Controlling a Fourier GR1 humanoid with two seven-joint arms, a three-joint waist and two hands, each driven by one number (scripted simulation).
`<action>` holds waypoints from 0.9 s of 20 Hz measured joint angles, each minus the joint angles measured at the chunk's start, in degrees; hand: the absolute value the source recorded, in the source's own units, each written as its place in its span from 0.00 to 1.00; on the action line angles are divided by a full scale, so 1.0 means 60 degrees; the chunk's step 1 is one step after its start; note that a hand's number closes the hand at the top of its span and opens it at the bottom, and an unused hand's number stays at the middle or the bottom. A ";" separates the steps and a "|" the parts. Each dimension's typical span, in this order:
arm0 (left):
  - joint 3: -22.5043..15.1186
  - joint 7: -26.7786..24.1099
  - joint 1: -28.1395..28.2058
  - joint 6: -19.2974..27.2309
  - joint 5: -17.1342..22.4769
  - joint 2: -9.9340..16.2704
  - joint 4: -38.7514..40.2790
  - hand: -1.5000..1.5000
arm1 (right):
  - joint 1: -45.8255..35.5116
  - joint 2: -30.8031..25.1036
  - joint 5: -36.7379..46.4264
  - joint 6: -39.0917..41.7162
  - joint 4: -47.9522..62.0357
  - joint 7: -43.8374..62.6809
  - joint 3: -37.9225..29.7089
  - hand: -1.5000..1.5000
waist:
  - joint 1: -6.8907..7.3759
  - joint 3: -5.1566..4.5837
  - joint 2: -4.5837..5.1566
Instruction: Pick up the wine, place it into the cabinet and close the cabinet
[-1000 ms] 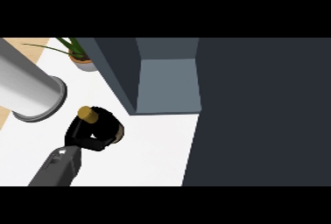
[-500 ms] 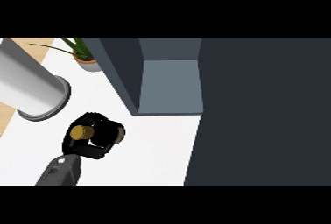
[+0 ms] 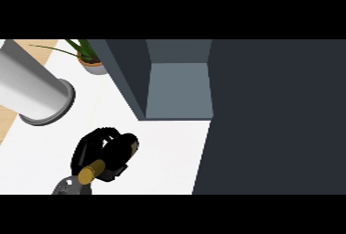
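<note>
on the white counter (image 3: 155,151) — left hand (image 3: 101,153) curled round the wine (image 3: 90,173); cabinet (image 3: 177,91) open

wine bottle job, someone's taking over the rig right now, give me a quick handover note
Left hand: fingers curled round the wine bottle, gold top showing, above the white counter, short of the cabinet.
Right hand: not in view.
Cabinet: open, its grey inside showing, dark door swung out at the right.
Done: bottle picked up.
Left: carry it into the cabinet, let go, close the door.
</note>
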 measured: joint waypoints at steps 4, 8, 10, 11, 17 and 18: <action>-0.0505 0.0946 0.0940 -0.0109 0.0152 -0.0336 -0.1659 1.00 | 0.0069 -0.0049 -0.0008 -0.0082 0.0010 -0.0083 0.0053 0.00 | 0.0041 -0.0027 0.0033; -0.1234 0.1713 0.1566 0.0230 0.0259 -0.0653 -0.2971 1.00 | 0.0190 -0.0246 -0.0049 0.0008 -0.0012 -0.0265 -0.0122 0.00 | 0.0009 -0.0038 0.0058; -0.1654 0.2123 0.1838 0.0402 0.0357 -0.0730 -0.3595 1.00 | 0.0176 -0.0270 -0.0053 0.0004 -0.0011 -0.0252 -0.0062 0.00 | -0.0009 -0.0044 0.0063; -0.1841 0.2391 0.1925 0.0518 0.0468 -0.0758 -0.3927 1.00 | 0.0289 -0.0327 -0.0061 0.0030 -0.0014 -0.0359 -0.0087 0.00 | -0.0016 -0.0045 0.0068; -0.3120 0.3331 0.2247 0.1869 0.0700 -0.0835 -0.5462 1.00 | 0.0424 -0.0354 -0.0072 -0.0097 -0.0035 -0.0520 0.0058 0.00 | -0.0052 -0.0053 0.0078; -0.3271 0.3497 0.2178 0.2098 0.0719 -0.0840 -0.5605 1.00 | 0.0532 -0.0387 -0.0075 -0.0098 -0.0039 -0.0647 0.0088 0.00 | -0.0066 -0.0053 0.0081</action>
